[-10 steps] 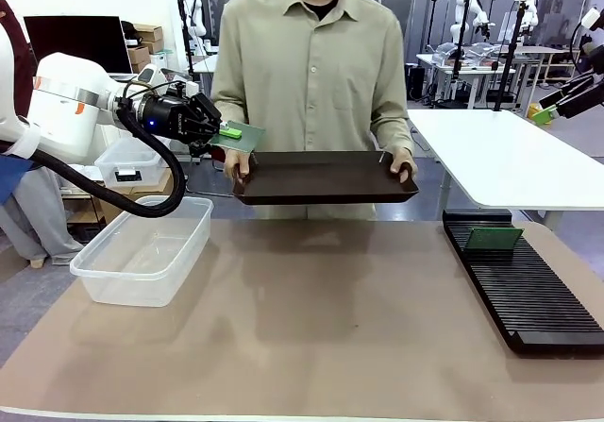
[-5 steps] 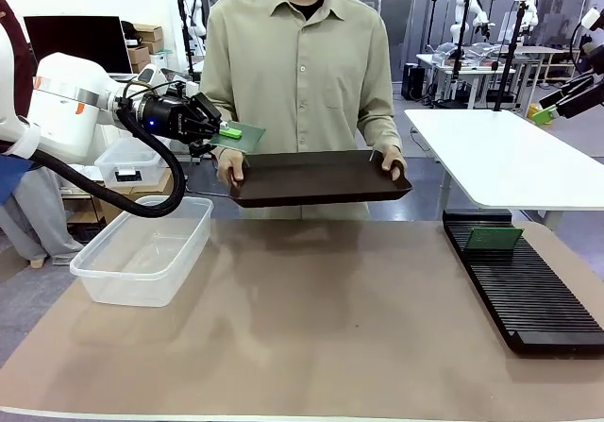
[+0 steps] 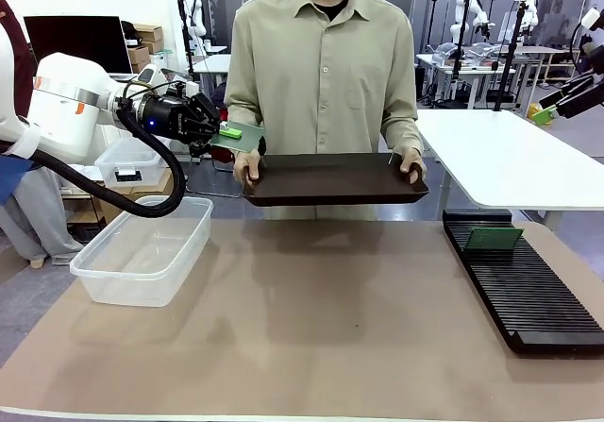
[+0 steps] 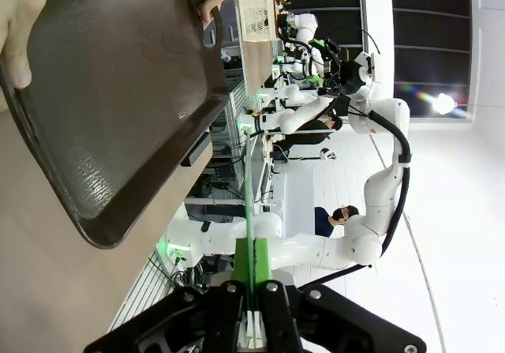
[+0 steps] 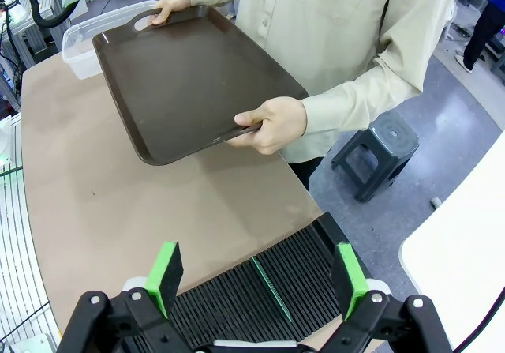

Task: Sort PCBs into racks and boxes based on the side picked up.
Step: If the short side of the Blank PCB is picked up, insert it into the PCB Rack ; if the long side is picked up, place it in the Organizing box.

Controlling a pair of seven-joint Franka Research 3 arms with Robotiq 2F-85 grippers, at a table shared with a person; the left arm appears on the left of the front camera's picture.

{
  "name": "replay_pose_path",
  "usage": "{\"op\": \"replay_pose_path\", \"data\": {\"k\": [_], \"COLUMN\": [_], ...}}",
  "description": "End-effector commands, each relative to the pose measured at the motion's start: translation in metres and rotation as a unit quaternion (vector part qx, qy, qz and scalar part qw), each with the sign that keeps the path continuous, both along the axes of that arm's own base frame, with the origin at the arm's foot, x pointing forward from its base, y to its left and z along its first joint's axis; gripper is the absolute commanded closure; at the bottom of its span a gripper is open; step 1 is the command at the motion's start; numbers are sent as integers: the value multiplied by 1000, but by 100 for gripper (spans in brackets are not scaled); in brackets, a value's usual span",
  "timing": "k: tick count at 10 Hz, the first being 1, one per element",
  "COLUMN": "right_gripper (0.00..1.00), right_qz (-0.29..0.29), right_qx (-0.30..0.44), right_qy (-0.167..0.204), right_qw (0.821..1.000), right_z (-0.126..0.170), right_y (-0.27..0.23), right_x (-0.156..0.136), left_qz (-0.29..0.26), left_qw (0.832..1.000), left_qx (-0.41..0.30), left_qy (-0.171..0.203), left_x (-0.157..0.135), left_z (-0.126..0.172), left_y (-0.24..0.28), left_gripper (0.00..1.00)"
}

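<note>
The left claw (image 3: 225, 133) was clamped on a thin green rectangular circuit board (image 3: 242, 136), carrying it above the clear plastic tub (image 3: 142, 252) for sorting; the right claw (image 5: 256, 278) stood wide, empty, above the slotted black rack (image 5: 260, 302).

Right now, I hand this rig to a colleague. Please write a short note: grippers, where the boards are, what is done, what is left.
Left gripper: shut on a PCB, held level in the air above the far end of the clear box.
Right gripper: open, holding nothing, above the black rack.
Person: both hands hold the dark tray; nothing lies on it.
Done: one PCB stands in a far slot of the rack.
Left: place the held PCB, probably into the box.
</note>
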State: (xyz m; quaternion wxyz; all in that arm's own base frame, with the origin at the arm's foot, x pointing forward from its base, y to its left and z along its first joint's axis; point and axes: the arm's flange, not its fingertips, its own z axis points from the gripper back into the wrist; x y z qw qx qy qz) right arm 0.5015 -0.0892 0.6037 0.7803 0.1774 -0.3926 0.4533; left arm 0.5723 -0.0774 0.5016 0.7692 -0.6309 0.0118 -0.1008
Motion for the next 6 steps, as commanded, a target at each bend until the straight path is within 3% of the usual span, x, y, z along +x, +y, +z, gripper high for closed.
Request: {"op": "replay_pose_path", "data": {"k": [1,4,6], "right_gripper": [0,0,0], "right_qz": [2,2,2], "right_qx": [0,0,0], "right_qy": [2,2,2], "right_qw": [1000,1000,1000], "right_z": [0,0,0], "right_y": [2,2,2], "right_x": [0,0,0], "left_qz": [0,2,7], "left_qw": [999,986,961], "left_qx": [33,167,273], "left_qy": [7,-27,-53], "left_x": [-1,-17,-31], "left_z": [6,33,46], "left_y": [4,23,32], "left_gripper": [97,97,97]}}
